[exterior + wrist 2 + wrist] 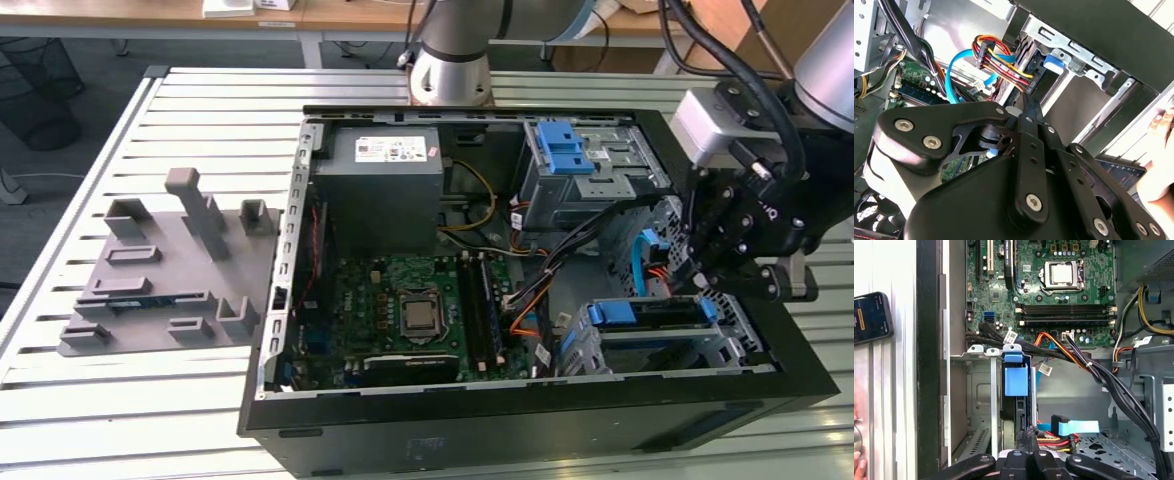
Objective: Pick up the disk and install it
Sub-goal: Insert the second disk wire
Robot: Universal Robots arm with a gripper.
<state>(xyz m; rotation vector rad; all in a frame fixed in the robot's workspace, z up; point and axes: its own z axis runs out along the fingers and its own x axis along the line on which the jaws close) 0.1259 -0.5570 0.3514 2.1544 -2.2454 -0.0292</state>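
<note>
The disk (1016, 405) sits edge-on in the drive cage (979, 405) at the case's 4 o'clock corner in the exterior view. The gripper (1026, 437), closed, touches its rear edge. Risk: nearby cables (1064, 435) could snag.

Cables (1089, 365) crowd the drive cage (979, 400) on one side (its empty slots lie open).

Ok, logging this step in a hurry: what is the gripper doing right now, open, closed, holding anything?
Gripper: fingers closed together with nothing visible between them, tips at the disk standing in its drive cage.
</note>
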